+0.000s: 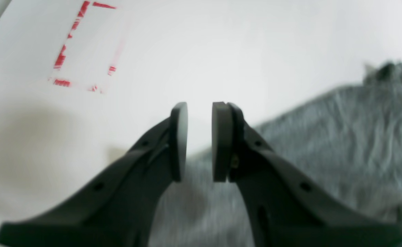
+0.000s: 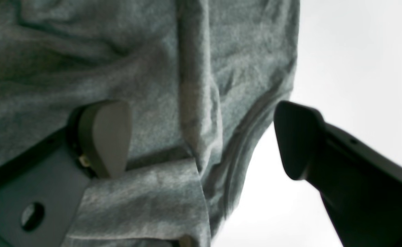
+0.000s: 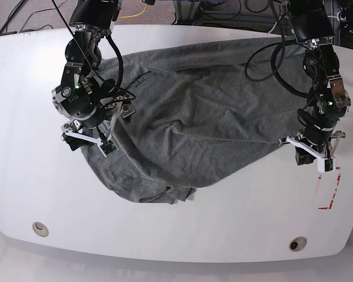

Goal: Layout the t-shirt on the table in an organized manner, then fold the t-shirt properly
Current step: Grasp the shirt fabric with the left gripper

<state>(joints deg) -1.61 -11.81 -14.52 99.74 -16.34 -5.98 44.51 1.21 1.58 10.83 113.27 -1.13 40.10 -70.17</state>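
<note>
The heather-grey t-shirt (image 3: 200,129) lies crumpled and spread across the white table (image 3: 223,229), with a bunched fold at its near edge. My left gripper (image 3: 312,157) sits at the shirt's right edge. In the left wrist view its pads (image 1: 199,140) stand a narrow gap apart with nothing between them, and the t-shirt (image 1: 341,137) lies below and to the right. My right gripper (image 3: 85,140) is at the shirt's left edge. In the right wrist view it (image 2: 201,140) is wide open, straddling a folded, hemmed edge of the t-shirt (image 2: 153,68).
A red tape rectangle (image 3: 329,200) marks the table just beyond the left gripper, also seen in the left wrist view (image 1: 60,61). Two round cable holes (image 3: 40,228) (image 3: 297,242) sit near the front edge. Black cables hang behind both arms.
</note>
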